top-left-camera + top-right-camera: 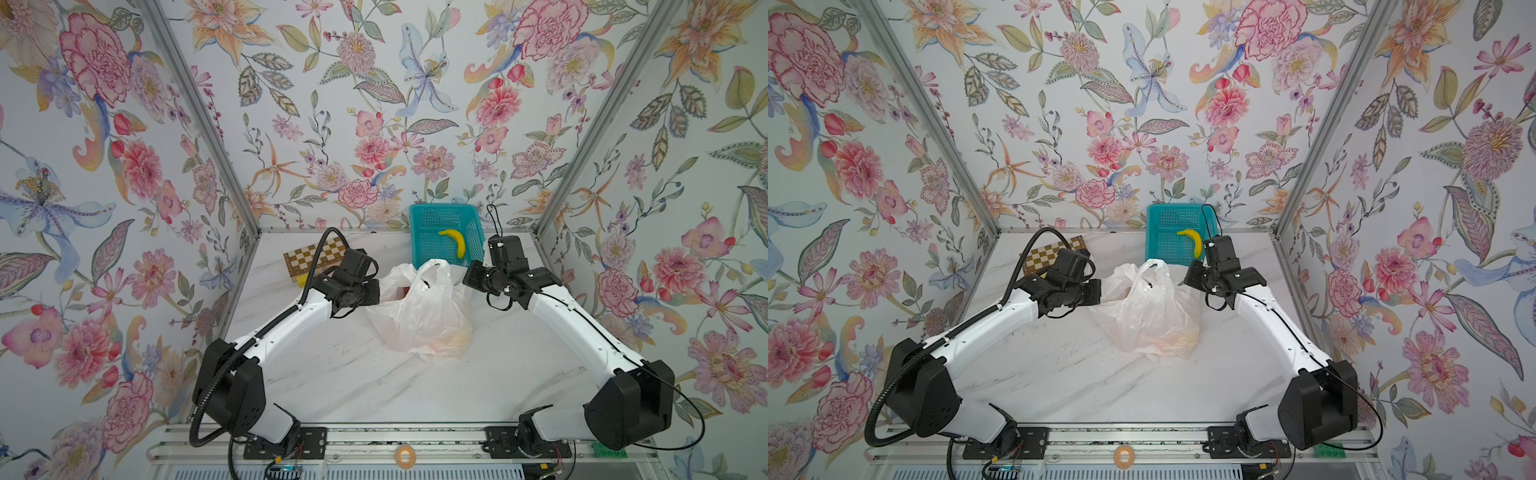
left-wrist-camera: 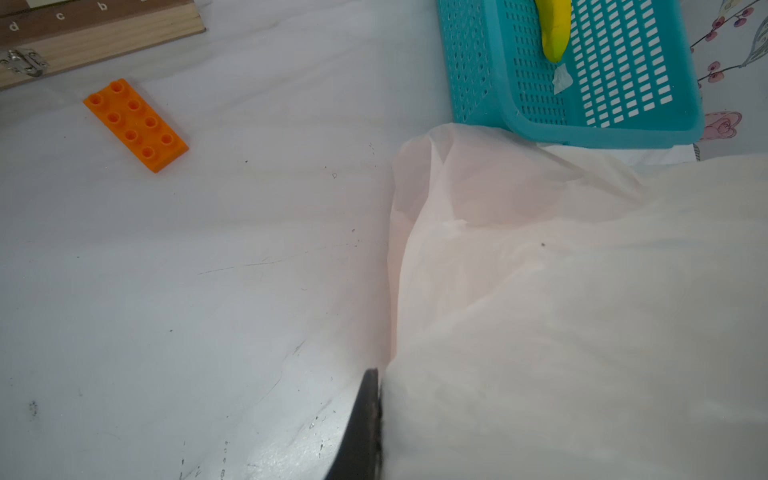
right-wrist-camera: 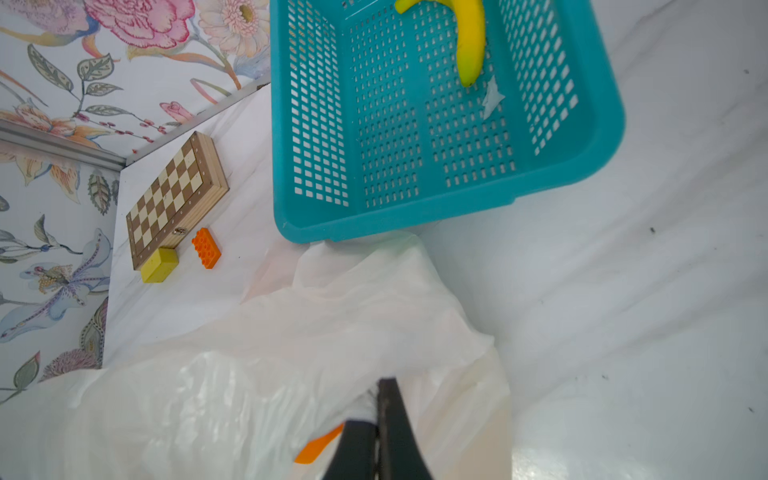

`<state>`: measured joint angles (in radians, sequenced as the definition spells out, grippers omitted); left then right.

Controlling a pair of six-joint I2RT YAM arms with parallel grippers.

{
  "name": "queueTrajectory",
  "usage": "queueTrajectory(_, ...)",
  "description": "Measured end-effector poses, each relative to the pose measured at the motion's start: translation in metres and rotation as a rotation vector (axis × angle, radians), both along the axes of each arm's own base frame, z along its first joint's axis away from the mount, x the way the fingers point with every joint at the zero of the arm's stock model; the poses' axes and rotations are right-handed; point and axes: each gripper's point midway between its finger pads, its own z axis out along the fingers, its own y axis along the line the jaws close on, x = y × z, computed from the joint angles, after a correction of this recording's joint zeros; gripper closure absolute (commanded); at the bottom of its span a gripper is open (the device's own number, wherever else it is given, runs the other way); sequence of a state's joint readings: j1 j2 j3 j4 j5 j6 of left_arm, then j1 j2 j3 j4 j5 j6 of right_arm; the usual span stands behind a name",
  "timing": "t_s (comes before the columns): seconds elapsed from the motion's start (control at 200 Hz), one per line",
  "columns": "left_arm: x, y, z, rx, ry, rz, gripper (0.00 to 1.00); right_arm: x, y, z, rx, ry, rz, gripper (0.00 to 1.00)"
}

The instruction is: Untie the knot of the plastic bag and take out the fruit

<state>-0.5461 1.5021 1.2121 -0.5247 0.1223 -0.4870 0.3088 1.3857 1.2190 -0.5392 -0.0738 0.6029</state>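
While bag sits on table, its L side is pinched by L gripper and R side by R gripper, both clamped shut.

The wooden chessboard carries the white letters d, c and b along its dark border. Nothing else is legible.
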Motion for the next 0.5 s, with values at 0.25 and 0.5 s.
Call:
queueTrajectory(0.25, 0.004, 0.032, 0.007, 0.008, -0.02, 0.055, 0.93, 0.01, -0.043, 0.009, 0.05, -0.013, -0.101, 1.0)
queueTrajectory(0.5, 0.0, 0.05, 0.024, -0.013, -0.072, 0.064, 0.66, 0.01, -0.03, 0.014, 0.125, -0.014, -0.061, 1.0)
